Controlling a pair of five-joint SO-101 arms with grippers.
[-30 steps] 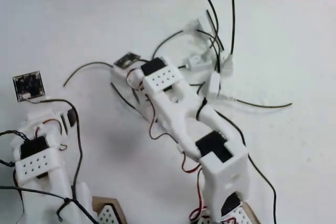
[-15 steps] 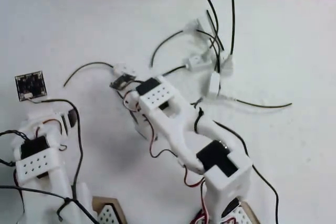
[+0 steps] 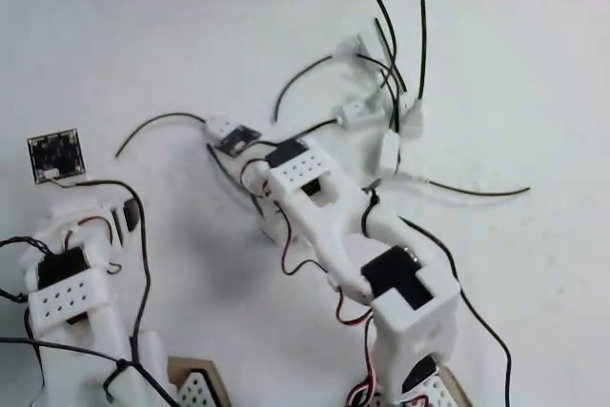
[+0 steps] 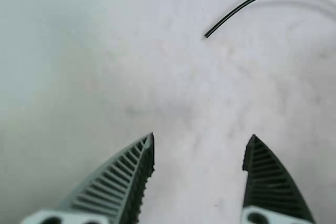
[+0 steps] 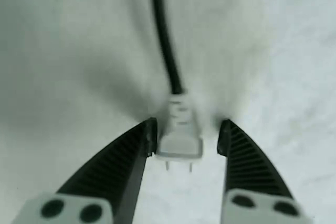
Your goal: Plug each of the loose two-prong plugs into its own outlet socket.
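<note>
A white two-prong plug (image 5: 180,139) lies between the fingers of my right gripper (image 5: 186,132), prongs toward the camera, its black cable (image 5: 164,35) running away. The jaws are open, with a gap beside the plug. In the high view this plug (image 3: 220,126) sits left of centre with the right gripper (image 3: 234,137) just behind it. My left gripper (image 4: 201,141) stands open over bare table near a loose cable end (image 4: 207,34). From above, the left gripper (image 3: 123,217) is at the front left. More white plugs and connectors (image 3: 355,113) lie tangled at the back right.
A small black square board (image 3: 52,154) at the far left is the left arm's own wrist camera. Black cables (image 3: 400,35) stick up and fan out around the back-right cluster, one cable (image 3: 477,192) trailing right. Red and black arm wires (image 3: 286,245) hang near the right arm.
My right gripper drew back from over the plug toward the front, then shifted right, uncovering the white plug. The left arm stayed still.
</note>
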